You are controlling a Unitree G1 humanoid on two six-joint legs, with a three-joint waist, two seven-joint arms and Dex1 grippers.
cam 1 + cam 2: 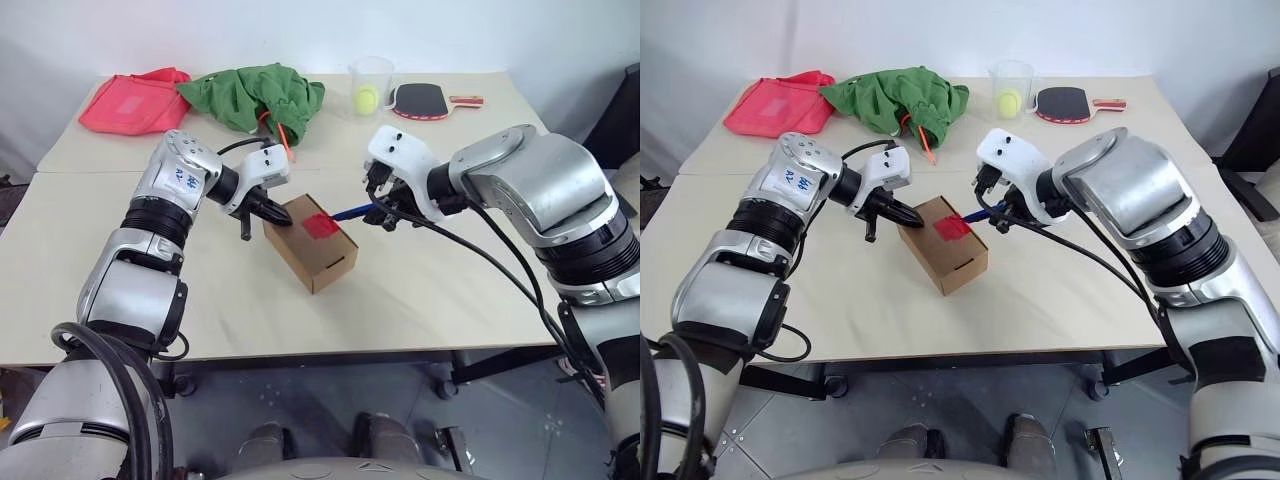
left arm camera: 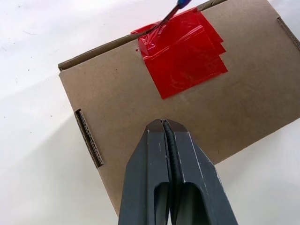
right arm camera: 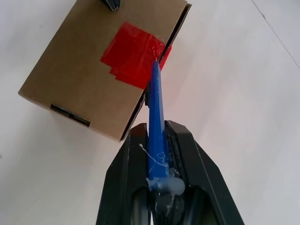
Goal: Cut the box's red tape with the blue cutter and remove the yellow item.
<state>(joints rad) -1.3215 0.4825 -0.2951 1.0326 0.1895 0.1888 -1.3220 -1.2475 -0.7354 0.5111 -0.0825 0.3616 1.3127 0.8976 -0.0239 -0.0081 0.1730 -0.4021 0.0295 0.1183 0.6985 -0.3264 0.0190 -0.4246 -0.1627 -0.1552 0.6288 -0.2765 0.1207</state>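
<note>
A small brown cardboard box (image 1: 312, 255) lies closed in the middle of the table, with a square of red tape (image 1: 321, 225) over its lid edge. My left gripper (image 1: 282, 216) is shut and empty, its tip pressing on the box's top (image 2: 122, 93) just beside the tape (image 2: 183, 51). From the other side, my right gripper (image 3: 157, 127) is shut on the blue cutter (image 3: 156, 105). The cutter's tip touches the tape (image 3: 133, 54) at the lid seam. The yellow item is in view.
Along the table's far side lie a pink-red cloth bag (image 1: 133, 100), a green cloth (image 1: 262, 92) with an orange-red stick (image 1: 286, 135), a clear cup (image 1: 371, 85) holding a yellow-green ball (image 1: 367, 98), and a table-tennis paddle (image 1: 425, 99).
</note>
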